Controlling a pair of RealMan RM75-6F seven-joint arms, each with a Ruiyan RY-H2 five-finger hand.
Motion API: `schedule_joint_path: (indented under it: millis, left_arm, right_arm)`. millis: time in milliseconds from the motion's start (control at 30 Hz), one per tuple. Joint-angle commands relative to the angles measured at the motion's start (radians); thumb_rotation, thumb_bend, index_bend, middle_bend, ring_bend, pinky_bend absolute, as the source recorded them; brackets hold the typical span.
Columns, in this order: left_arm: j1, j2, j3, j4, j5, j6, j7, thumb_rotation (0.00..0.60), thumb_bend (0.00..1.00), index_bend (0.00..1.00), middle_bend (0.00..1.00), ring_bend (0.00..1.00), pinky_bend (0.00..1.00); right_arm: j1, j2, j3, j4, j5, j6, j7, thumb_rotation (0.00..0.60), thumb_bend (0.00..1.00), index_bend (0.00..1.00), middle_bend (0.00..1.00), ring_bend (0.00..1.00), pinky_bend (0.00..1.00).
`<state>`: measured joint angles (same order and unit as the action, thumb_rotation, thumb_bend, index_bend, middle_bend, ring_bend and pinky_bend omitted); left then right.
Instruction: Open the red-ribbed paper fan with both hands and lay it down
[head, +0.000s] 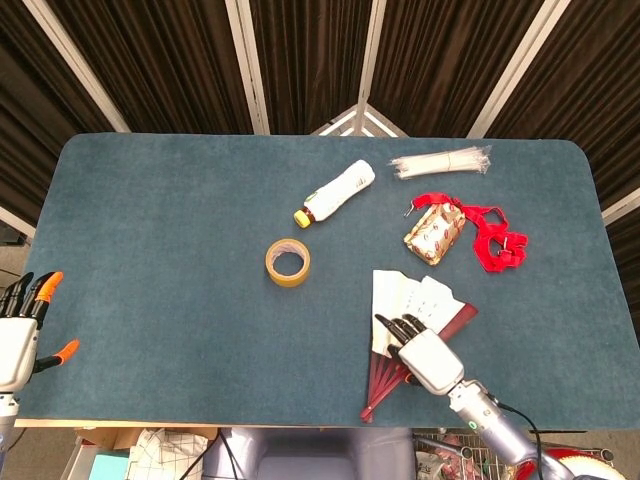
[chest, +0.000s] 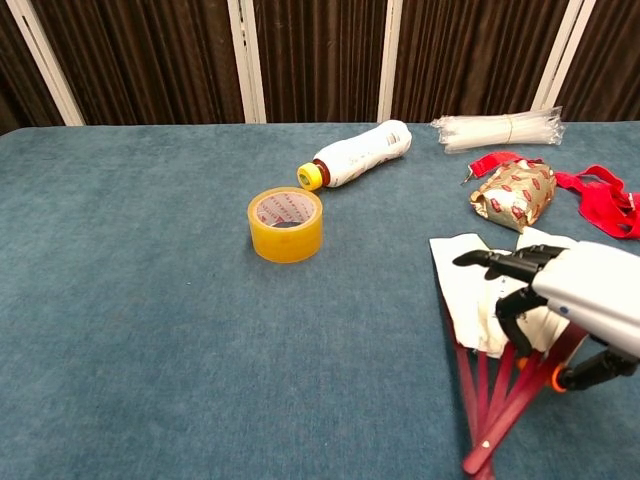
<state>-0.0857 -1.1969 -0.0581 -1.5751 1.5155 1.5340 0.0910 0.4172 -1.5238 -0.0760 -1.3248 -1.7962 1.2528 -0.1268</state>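
The paper fan (head: 398, 296) lies partly spread near the table's front right, white paper leaves pointing away from me. Its red ribs (head: 384, 386) converge toward the front edge. My right hand (head: 424, 354) lies on top of it, dark fingers stretched over the paper (chest: 462, 276) and the thumb tucked under the ribs (chest: 500, 410), holding the fan. In the chest view this right hand (chest: 575, 300) covers the fan's right half. My left hand (head: 20, 335) hangs off the table's left front corner, fingers apart and holding nothing.
A yellow tape roll (head: 287, 262) sits left of the fan and a white bottle (head: 336, 191) lies behind it. A gold wrapped packet (head: 434, 233), a red ribbon (head: 497, 241) and a bundle of clear straws (head: 442, 161) lie at the back right. The front edge is close.
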Motion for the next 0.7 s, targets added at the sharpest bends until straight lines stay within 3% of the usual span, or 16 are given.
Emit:
schedule_joint_path:
  millis: [33,367,700]
  left_arm:
    - [0.000,0.000,0.000,0.000,0.002,0.001,-0.002,0.600,0.24,0.09,0.08,0.00,0.10]
    - [0.001,0.000,0.003,0.000,0.017,0.012,-0.014,0.600,0.24,0.09,0.08,0.00,0.10]
    - [-0.001,-0.003,0.008,0.004,0.038,0.021,-0.035,0.600,0.24,0.09,0.08,0.00,0.10]
  right_arm:
    - [0.024,0.073,0.012,-0.073,0.011,-0.015,0.031,0.600,0.39,0.67,0.11,0.22,0.21]
    - [0.063,0.200,0.079,-0.245,0.076,-0.035,0.077,0.600,0.39,0.70,0.14,0.22,0.21]
    - [0.146,0.406,0.207,-0.513,0.278,-0.174,0.194,0.600,0.39,0.71,0.14,0.22,0.21]
